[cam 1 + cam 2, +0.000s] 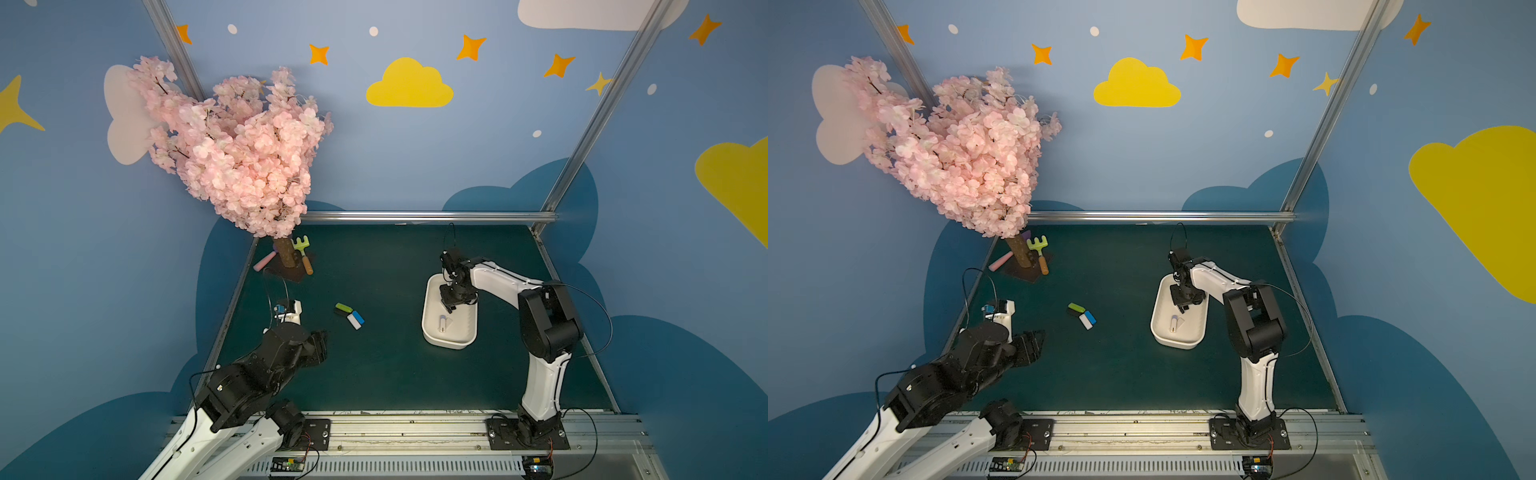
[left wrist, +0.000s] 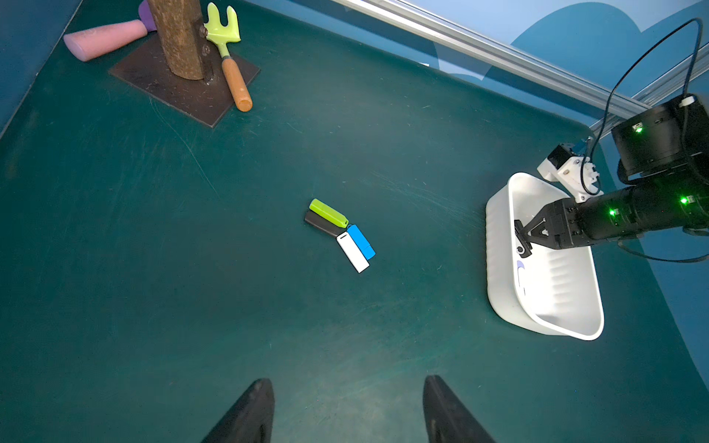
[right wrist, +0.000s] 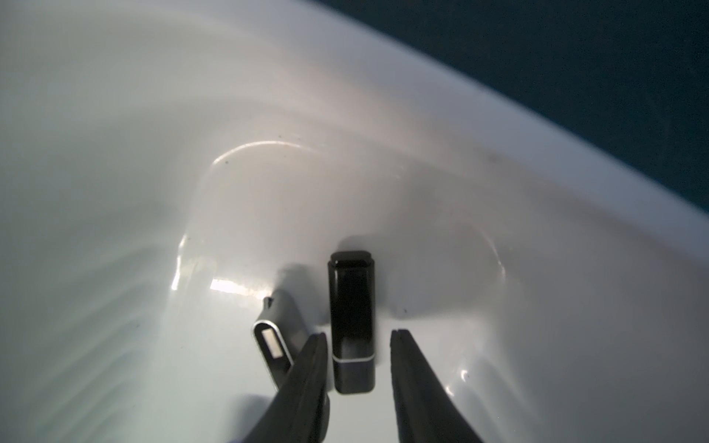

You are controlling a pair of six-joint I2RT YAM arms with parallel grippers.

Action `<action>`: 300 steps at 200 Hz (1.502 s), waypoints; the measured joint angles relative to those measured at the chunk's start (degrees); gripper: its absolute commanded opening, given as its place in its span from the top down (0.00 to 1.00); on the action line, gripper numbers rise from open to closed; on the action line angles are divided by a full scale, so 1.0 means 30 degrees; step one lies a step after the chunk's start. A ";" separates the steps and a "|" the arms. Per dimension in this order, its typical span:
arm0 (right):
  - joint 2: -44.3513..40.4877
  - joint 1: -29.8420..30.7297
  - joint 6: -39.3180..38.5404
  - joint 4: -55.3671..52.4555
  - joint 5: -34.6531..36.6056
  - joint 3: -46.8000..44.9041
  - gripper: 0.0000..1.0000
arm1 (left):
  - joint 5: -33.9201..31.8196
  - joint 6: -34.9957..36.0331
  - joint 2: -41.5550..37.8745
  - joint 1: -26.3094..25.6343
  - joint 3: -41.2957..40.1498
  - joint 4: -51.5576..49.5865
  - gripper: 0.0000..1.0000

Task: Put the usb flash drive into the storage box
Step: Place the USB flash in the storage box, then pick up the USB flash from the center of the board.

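Observation:
The storage box point(image 1: 451, 341) point(image 1: 1177, 343) point(image 2: 498, 268) point(image 3: 268, 115) is a shallow white tub on the right of the green table. My right gripper point(image 1: 448, 308) point(image 1: 1181, 309) point(image 2: 521, 245) point(image 3: 358, 335) reaches down into it, open. A black usb flash drive point(image 3: 352, 307) lies on the box floor between its fingertips, with a gap on one side. A pale drive point(image 3: 274, 337) point(image 1: 443, 323) lies beside it. Green point(image 2: 329, 212), black point(image 2: 322, 225), blue point(image 2: 360, 241) and white point(image 2: 352, 252) drives cluster mid-table. My left gripper point(image 2: 349, 383) point(image 1: 319, 343) hovers open and empty at the left.
A pink blossom tree point(image 1: 232, 145) stands at the back left on a dark base plate point(image 2: 184, 92). A green toy rake point(image 2: 226, 50) and a pink-handled toy garden tool lie by its trunk. Metal rails edge the table.

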 measured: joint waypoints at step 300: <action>-1.5759 0.0627 0.0656 1.2954 -0.3883 -1.1570 0.07 | 0.5158 0.0233 2.3409 0.5209 0.4044 0.8262 0.49</action>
